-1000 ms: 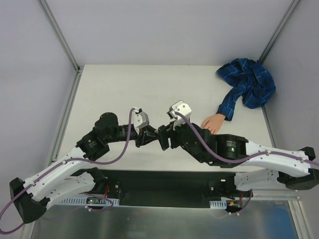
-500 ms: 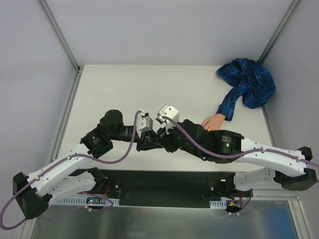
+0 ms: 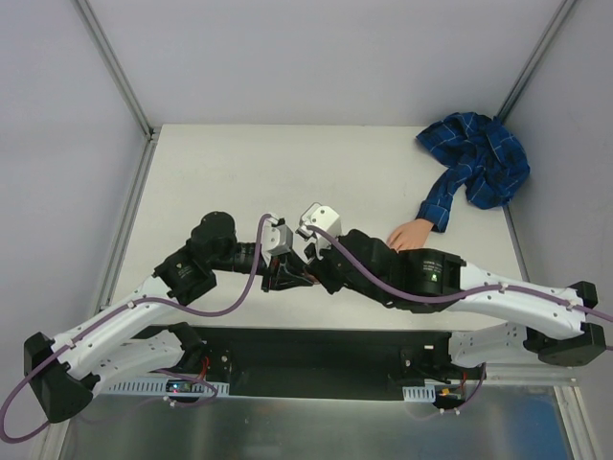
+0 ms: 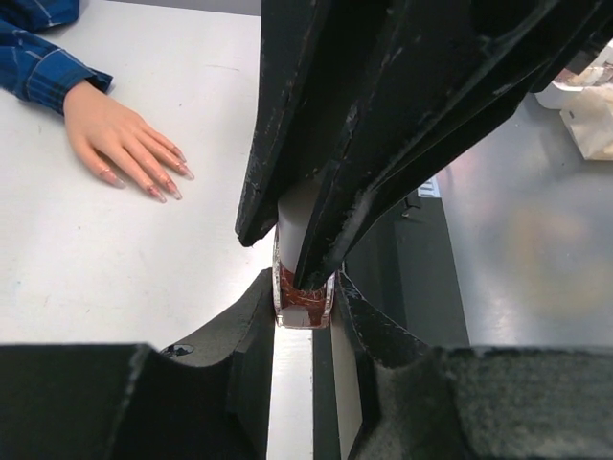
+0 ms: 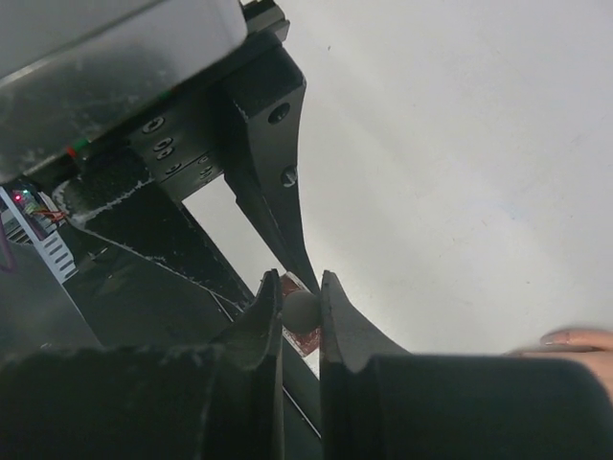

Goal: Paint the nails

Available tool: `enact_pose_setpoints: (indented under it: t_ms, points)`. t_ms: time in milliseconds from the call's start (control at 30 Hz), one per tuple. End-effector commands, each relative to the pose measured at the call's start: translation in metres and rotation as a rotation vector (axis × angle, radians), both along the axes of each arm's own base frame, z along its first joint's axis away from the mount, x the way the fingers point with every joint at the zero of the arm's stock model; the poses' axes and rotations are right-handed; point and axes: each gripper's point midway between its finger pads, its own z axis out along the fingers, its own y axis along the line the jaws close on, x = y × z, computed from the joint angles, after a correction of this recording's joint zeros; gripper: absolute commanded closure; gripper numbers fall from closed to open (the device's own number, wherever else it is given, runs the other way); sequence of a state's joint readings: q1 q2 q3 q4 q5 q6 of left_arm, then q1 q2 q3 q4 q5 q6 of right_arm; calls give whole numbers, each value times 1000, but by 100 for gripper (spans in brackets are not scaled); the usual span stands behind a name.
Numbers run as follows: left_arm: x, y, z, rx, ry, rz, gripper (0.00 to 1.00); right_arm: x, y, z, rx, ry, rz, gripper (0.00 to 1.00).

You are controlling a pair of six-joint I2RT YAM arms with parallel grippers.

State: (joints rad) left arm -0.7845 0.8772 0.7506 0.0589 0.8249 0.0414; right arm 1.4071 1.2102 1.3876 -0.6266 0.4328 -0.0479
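Left wrist view showed the left tool (image 4: 305, 289) clenched on one bottle (image 4: 303, 307). The right tool (image 5: 299, 286) pinched its cap (image 5: 301, 310). One fake hand (image 4: 120, 144) lay ahead, on the robot's right.

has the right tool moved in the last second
Yes. In the top view the right tool has come down a little and closed onto the small bottle held by the left tool.
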Motion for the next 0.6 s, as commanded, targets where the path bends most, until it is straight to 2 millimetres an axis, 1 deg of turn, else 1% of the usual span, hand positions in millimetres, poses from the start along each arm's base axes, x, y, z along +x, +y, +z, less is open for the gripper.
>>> enact_pose_setpoints:
  t_ms: [0, 33, 67, 100, 133, 167, 200, 267, 300, 333, 367, 400, 433, 467, 500, 533, 567]
  points:
    - [18, 1, 33, -73, -87, 107, 73, 6, 4, 9, 12, -28, -26, 99]
    - [20, 2, 33, -74, -92, 127, 53, 13, 1, 10, 14, -50, -68, 99]
    - [28, 4, 31, -68, -95, 175, 45, 17, 0, 11, 28, -65, -92, 99]
    - [29, 7, 34, -76, -110, 195, 39, 22, -3, 11, 35, -75, -119, 99]
    - [32, 9, 36, -80, -124, 217, 31, 30, -7, 13, 40, -94, -158, 99]
    - [34, 13, 38, -87, -140, 246, 24, 35, -8, 10, 50, -98, -180, 99]
    - [43, 17, 39, -87, -152, 302, 20, 47, -15, 11, 60, -102, -232, 99]
    - [50, 26, 42, -96, -180, 372, 19, 62, -19, 3, 67, -111, -281, 99]
    - [64, 34, 44, -95, -194, 468, 18, 78, -29, 0, 60, -136, -357, 99]
    - [70, 41, 45, -98, -200, 522, 18, 88, -33, -2, 60, -151, -401, 99]
    - [74, 49, 48, -117, -212, 574, 16, 99, -32, -1, 85, -165, -442, 99]
    - [89, 62, 47, -113, -223, 693, 15, 116, -44, -11, 68, -186, -522, 99]
    - [96, 70, 47, -116, -225, 754, 15, 126, -47, -15, 83, -191, -568, 99]
    - [102, 80, 48, -121, -220, 820, 14, 138, -44, -10, 151, -203, -606, 99]
    - [107, 88, 47, -119, -219, 875, 13, 155, -50, -28, 132, -206, -658, 99]
    - [115, 99, 46, -114, -219, 952, 12, 164, -50, -33, 151, -209, -675, 99]
    - [116, 102, 47, -115, -220, 971, 11, 176, -42, -28, 214, -221, -686, 99]
